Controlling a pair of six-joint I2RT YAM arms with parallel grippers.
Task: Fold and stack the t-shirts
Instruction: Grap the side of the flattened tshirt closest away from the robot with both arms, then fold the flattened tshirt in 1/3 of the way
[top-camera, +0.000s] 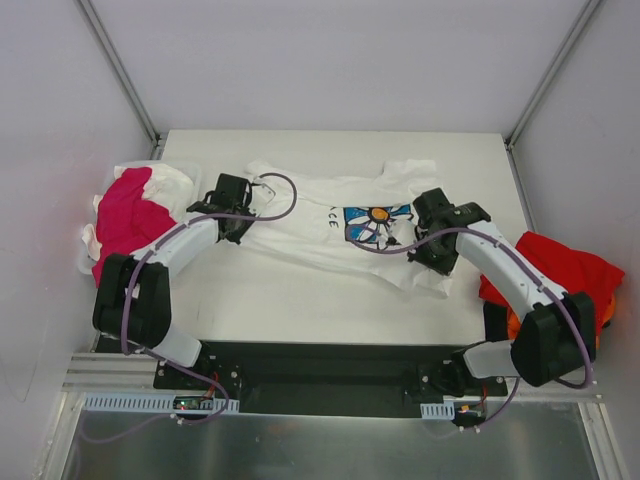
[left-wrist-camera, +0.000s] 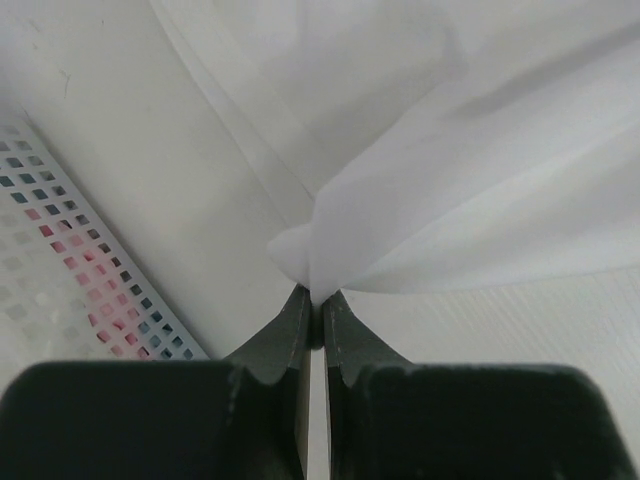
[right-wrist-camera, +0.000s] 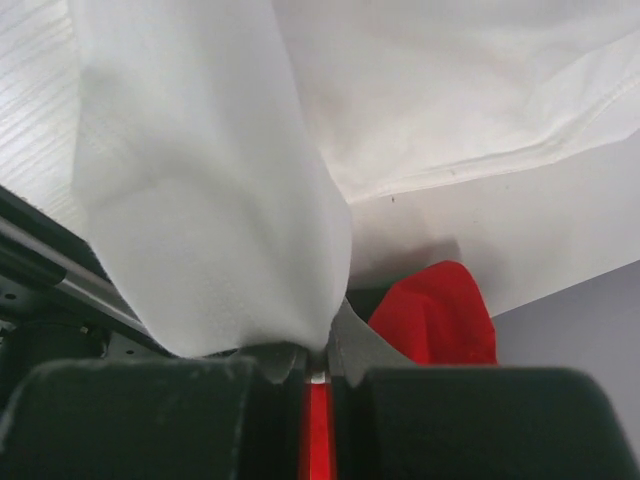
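Note:
A white t-shirt with a blue daisy print lies stretched across the middle of the table. My left gripper is shut on its left edge; in the left wrist view the cloth bunches into the closed jaws of that gripper. My right gripper is shut on the shirt's right edge; in the right wrist view the white cloth hangs over this gripper's closed jaws. A magenta-pink shirt lies at far left on white cloth. A red shirt lies at the right edge and also shows in the right wrist view.
A white perforated basket holds the pile at the left. An orange cloth peeks from under the red shirt beside the right arm. Grey walls stand at the left, right and far sides; a black base rail runs along the near edge.

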